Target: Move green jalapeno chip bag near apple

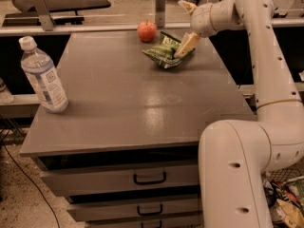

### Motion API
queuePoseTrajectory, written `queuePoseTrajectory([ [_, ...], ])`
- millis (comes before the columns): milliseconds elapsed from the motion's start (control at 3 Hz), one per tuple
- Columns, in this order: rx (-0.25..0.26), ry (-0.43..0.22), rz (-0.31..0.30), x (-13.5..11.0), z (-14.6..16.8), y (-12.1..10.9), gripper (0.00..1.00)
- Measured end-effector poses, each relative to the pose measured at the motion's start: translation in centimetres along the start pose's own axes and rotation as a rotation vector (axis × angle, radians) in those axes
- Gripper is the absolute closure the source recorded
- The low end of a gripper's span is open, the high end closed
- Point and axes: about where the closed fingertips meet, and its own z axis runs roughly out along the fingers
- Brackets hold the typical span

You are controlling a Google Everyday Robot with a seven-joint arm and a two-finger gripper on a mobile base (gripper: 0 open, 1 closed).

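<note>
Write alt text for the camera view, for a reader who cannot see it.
A white robot arm's gripper hangs over the far right of a grey cabinet top, jaws open, the lower one at a green jalapeno chip bag lying close to an apple. A water bottle stands near the left edge.
</note>
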Motion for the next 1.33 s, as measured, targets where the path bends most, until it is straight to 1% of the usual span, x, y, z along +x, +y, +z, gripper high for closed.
queuePoseTrajectory([
  [333,0.035,-0.011,0.024,-0.1,-2.4,-0.8,0.0],
  [667,0.088,-0.036,0.05,-0.3,-3.9,-1.9,0.0],
  [1000,0.146,-0.024,0.07,-0.4,-5.5,-3.5,0.0],
  [1333,0.167,0.07,0.095,-0.6,-9.8,-4.5,0.0],
])
